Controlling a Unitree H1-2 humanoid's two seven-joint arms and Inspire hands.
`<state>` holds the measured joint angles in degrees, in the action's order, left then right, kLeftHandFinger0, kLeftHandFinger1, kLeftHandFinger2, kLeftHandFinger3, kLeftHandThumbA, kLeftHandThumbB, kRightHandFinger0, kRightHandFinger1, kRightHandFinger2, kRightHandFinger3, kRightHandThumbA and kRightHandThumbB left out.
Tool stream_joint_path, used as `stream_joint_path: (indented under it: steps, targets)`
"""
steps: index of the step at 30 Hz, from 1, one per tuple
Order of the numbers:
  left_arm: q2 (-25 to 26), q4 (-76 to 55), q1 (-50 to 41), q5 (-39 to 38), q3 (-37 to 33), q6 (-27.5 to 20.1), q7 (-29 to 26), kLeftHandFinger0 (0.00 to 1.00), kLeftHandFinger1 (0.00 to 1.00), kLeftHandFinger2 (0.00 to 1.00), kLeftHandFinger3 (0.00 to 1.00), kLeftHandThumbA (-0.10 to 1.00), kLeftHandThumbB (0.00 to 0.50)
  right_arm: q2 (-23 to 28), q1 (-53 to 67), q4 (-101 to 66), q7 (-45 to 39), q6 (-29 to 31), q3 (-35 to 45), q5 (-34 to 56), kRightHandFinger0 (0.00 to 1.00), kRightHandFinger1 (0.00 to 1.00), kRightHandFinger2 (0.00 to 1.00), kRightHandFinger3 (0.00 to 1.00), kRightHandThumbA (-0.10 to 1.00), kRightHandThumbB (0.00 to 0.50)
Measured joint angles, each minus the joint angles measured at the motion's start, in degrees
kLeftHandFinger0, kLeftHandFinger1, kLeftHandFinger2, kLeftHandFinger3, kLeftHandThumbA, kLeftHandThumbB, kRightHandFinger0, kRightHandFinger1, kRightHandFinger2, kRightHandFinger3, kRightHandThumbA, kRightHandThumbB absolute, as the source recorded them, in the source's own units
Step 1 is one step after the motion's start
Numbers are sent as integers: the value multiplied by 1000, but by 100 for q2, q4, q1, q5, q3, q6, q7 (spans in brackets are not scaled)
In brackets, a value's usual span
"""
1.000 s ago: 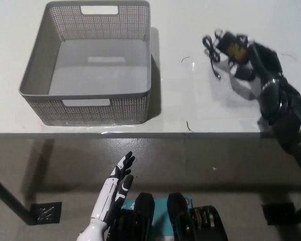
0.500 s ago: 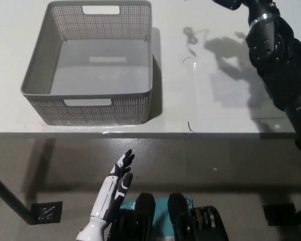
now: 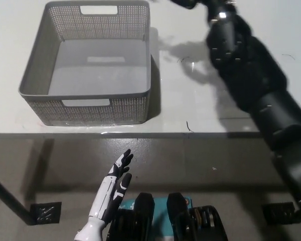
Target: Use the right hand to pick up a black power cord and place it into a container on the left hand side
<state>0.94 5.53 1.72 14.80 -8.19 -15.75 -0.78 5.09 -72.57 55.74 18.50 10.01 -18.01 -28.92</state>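
The black right arm [image 3: 251,80] reaches up past the top edge toward the empty grey perforated plastic basket [image 3: 90,108], its hand and the cord unseen, grip unknowable, while the white left hand [image 3: 113,188] rests open-fingered below the white table [image 3: 190,110].

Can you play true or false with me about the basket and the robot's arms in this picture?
1. The grey basket has nothing lying in it. True.
2. The basket stands on the floor under the table. False: it stands on the white table, on its left part.
3. The white left hand is down below the table edge, fingers apart, holding nothing. True.
4. The black right arm lies flat beside the basket. False: it reaches across the table toward the top edge of the picture, to the right of the basket.
5. The right hand is plainly seen holding the cord. False: the hand is cut off by the top edge, and no cord shows.
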Motion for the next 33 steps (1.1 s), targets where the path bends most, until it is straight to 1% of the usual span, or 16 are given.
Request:
stream_joint_path:
  steps: [1,3,5,7,9,14,16,17,19,21,24,26,27,30,32,33]
  targets:
    - [0,-2,-1,6,0,0,0,1000,1000,1000,1000,1000,0,-69,-27,27,1,-3,-22,-9,0,195,724,895,-100,172]
    - [0,-3,-3,20,-2,0,2,1000,1000,1000,1000,1000,0,-314,-167,146,3,-7,-131,-57,0,194,683,859,-100,186]
    - [0,-3,-4,21,-4,2,4,1000,1000,1000,1000,1000,0,-561,-293,269,18,-14,-232,-113,0,198,653,786,-100,182]
    - [-1,-3,-4,19,-5,2,5,1000,1000,1000,1000,1000,0,-700,-346,311,18,-15,-260,-130,0,160,593,684,-100,170]
    - [0,-2,-4,19,-6,1,5,1000,1000,1000,1000,1000,0,-854,-398,355,18,-14,-269,-138,0,180,578,683,-100,155]
    - [1,-4,-4,18,-13,1,9,1000,1000,1000,1000,1000,0,-1038,-441,396,19,-14,-275,-153,0,229,573,678,-100,162]
    - [2,-19,-5,18,-14,2,13,1000,1000,1000,1000,1000,0,-1053,-440,403,23,-5,-273,-166,0,240,576,689,-100,168]
    - [4,-28,-5,18,-14,2,13,1000,1000,1000,1000,1000,0,-1050,-440,415,29,3,-271,-168,0,280,631,755,-100,139]
    - [12,-40,-3,18,-14,7,21,1000,1000,1000,1000,1000,0,-1048,-440,469,31,5,-266,-167,0,344,693,830,-100,131]
    - [14,-55,-2,14,-14,11,27,1000,1000,1000,1000,1000,0,-1039,-439,537,31,-3,-260,-167,0,365,712,849,-100,150]
    - [14,-70,6,17,-14,11,27,1000,1000,1000,1000,1000,0,-1036,-437,657,31,-12,-254,-166,0,361,712,844,-100,134]
    - [14,-70,21,36,-14,11,25,1000,1000,1000,1000,1000,0,-1058,-432,816,31,-11,-237,-155,0,424,794,918,-100,127]
    - [14,-71,27,43,-15,11,25,1000,1000,1000,1000,1000,0,-1068,-432,882,31,-11,-237,-154,7,455,822,945,-100,154]
    - [13,-108,31,55,-18,16,25,1000,1000,1000,1000,976,0,-1151,-387,1209,49,-9,-261,-156,0,450,863,915,-100,154]
    - [13,-113,44,59,-21,16,25,1000,1000,1000,1000,973,0,-1235,-344,1437,64,-9,-275,-156,0,438,849,889,-100,160]
    - [13,-112,59,62,-22,16,25,1000,1000,1000,1000,979,0,-1300,-297,1573,74,-7,-276,-155,0,414,805,846,-100,168]
